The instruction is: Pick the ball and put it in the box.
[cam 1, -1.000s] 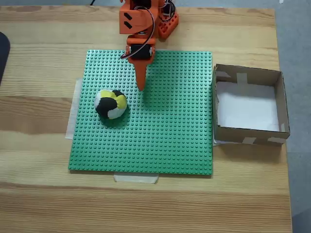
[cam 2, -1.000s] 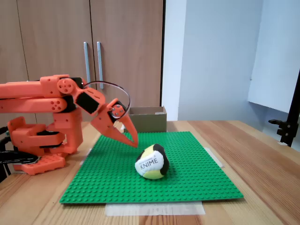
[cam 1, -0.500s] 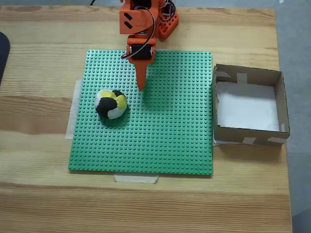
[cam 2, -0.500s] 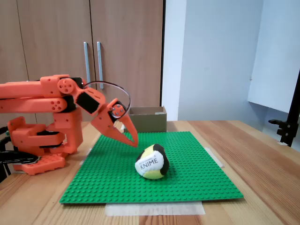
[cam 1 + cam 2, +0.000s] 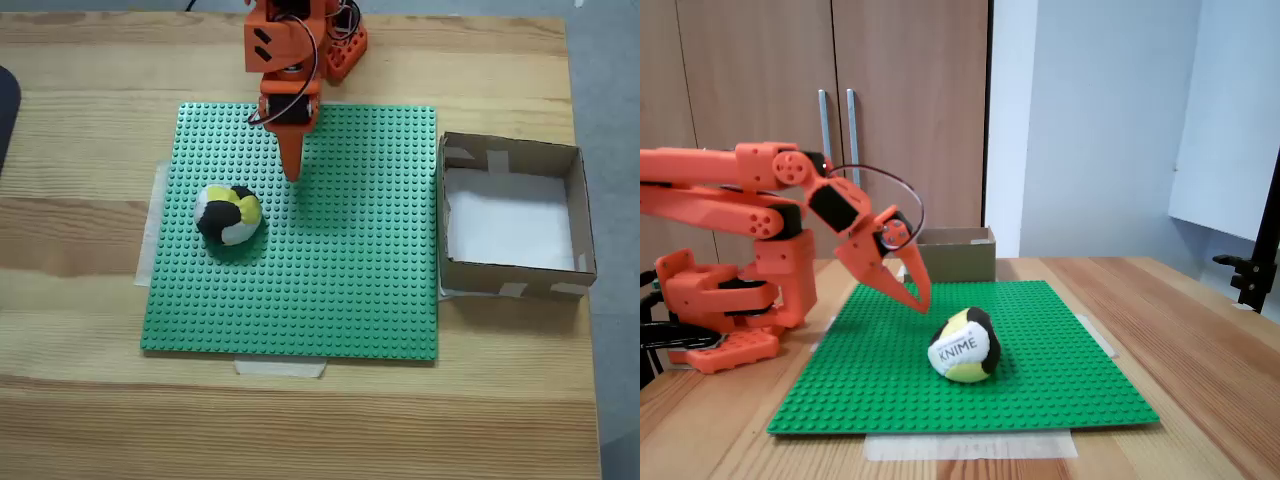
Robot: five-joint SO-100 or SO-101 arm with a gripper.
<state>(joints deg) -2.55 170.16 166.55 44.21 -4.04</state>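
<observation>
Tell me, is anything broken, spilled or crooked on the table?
Nothing stands out. The ball sits whole on the green baseplate, which lies flat and taped down. The box stands upright beside it with nothing inside. The hand hangs shut above the plate, clear of the ball.

Office or lab room, pale wooden table (image 5: 90, 120), wood-fronted cabinet doors (image 5: 760, 100) with metal handles behind, plain white wall (image 5: 1090, 120), black stand (image 5: 1260, 260) at the table's right edge.
</observation>
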